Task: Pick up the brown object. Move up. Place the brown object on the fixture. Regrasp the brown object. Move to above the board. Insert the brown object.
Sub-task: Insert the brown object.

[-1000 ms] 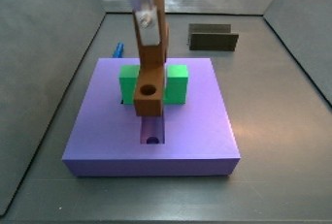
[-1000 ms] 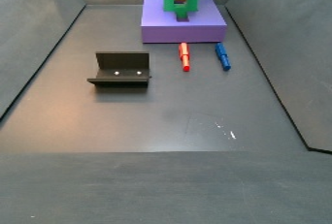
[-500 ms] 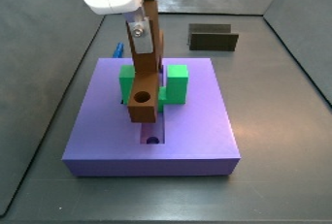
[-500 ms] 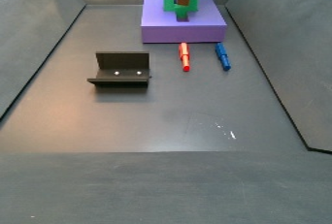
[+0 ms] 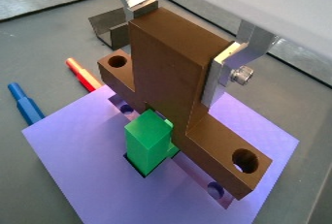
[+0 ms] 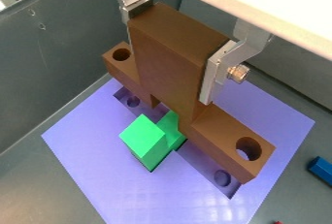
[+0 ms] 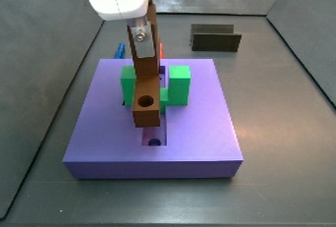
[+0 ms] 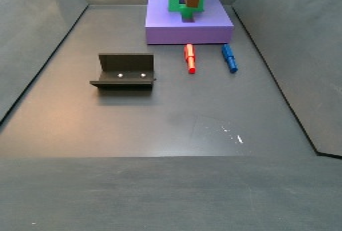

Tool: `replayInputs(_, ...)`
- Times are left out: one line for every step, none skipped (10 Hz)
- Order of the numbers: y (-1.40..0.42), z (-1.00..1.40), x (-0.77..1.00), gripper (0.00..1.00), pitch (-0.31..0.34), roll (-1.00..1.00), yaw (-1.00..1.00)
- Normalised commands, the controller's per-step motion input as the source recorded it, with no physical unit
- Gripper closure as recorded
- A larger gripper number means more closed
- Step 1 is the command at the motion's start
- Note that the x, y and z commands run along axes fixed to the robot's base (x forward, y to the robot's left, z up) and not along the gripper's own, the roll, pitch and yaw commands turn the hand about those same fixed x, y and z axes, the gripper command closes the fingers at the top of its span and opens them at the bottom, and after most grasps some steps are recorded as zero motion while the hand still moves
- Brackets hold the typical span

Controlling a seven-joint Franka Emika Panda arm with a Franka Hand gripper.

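Observation:
My gripper (image 7: 140,36) is shut on the brown object (image 7: 145,84) and holds it upright by its upper end, with the holed end down. In both wrist views the silver fingers (image 5: 247,55) (image 6: 228,65) clamp the bar (image 5: 176,73) (image 6: 169,68) from both sides. The piece hangs over the purple board (image 7: 197,133), its lower end close above the lengthwise groove (image 7: 153,141) and in front of the green U-shaped block (image 7: 175,84). I cannot tell whether it touches the board. The fixture (image 8: 124,72) stands empty on the floor.
A red marker (image 8: 190,58) and a blue marker (image 8: 229,57) lie on the floor beside the board (image 8: 201,27). Grey walls enclose the floor. The fixture also shows behind the board in a side view (image 7: 215,39).
My gripper has come down toward the board with the brown object. The piece has shifted a little and is still slightly tilted and its holed end sits lower over the groove.

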Motion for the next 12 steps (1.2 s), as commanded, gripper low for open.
replayInputs(-0.02, -0.11, 0.04, 1.00, 0.000, 0.03, 0.00)
replayInputs(-0.03, -0.17, 0.06, 1.00, 0.000, 0.07, -0.02)
replayInputs(-0.01, -0.19, 0.11, 1.00, 0.026, 0.06, -0.09)
replayInputs(0.00, -0.19, 0.12, 1.00, 0.026, 0.03, -0.08)
replayInputs(-0.01, -0.15, 0.11, 1.00, 0.011, 0.02, -0.07)
replayInputs(0.00, -0.03, 0.17, 1.00, 0.026, 0.00, -0.04)
replayInputs(0.00, 0.00, 0.16, 1.00, 0.041, 0.00, -0.02)
replayInputs(0.00, 0.00, 0.24, 1.00, 0.083, 0.00, 0.00)
replayInputs(0.00, 0.00, 0.29, 1.00, 0.089, 0.00, 0.00)
replayInputs(-0.03, 0.00, 0.33, 1.00, 0.079, -0.01, 0.00)
replayInputs(0.00, -0.16, 0.05, 1.00, 0.000, 0.00, -0.03)
replayInputs(0.00, -0.15, 0.00, 1.00, 0.000, 0.02, -0.01)
